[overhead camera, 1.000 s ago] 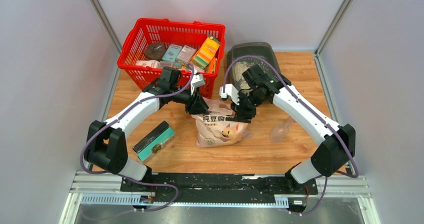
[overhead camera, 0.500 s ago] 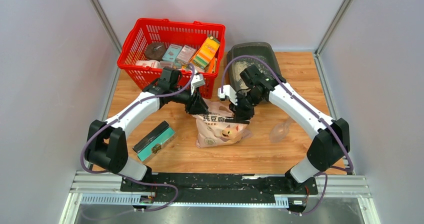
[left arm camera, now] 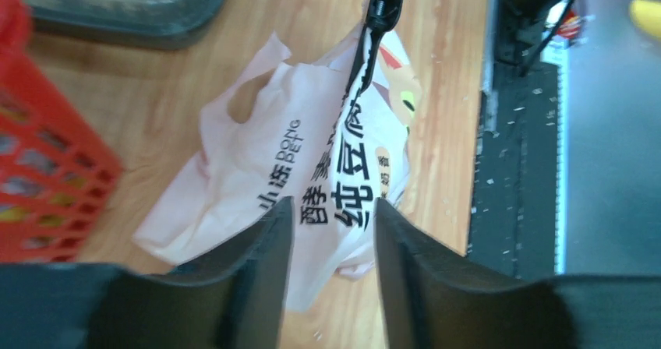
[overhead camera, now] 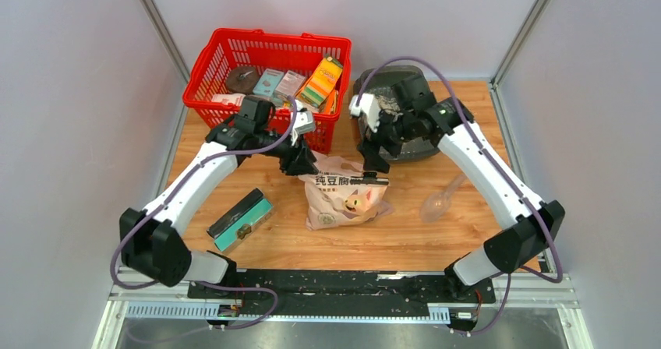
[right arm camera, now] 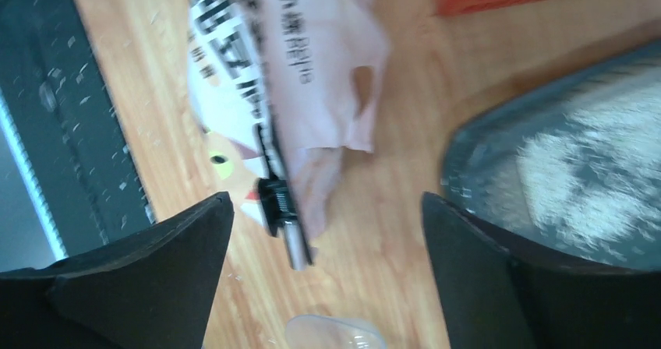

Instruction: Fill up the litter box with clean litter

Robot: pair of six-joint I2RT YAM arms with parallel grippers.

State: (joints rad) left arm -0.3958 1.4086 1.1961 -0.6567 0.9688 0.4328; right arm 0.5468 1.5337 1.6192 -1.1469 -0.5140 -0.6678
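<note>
Your right gripper [right arm camera: 327, 271] stands spread wide, holding nothing. Your left fingers [left arm camera: 261, 275] stand partly open at the litter bag [overhead camera: 343, 197] on the worktop [overhead camera: 436, 240]. Litter [right arm camera: 581, 174] lies in the litter box [overhead camera: 421, 146] beside the basket [overhead camera: 234, 53].

Both arms reach in from the near edge, claws close together at mid-table.

The left arm [overhead camera: 195, 178] climbs from its base at seven o'clock and leans toward one o'clock, wrist bent, and the left claw [overhead camera: 302, 162] points down to the right. On its wrist camera the two dark fingers [left arm camera: 257, 263] stand partly apart, a pale fold of bag between them; they do not pinch it. The right arm [overhead camera: 487, 170] rises from five o'clock and sweeps toward eleven o'clock, elbow high, forearm folding back. The right claw [overhead camera: 372, 156] hangs nose-down, its fingers [right arm camera: 156, 279] spread wide with nothing between them.
</note>
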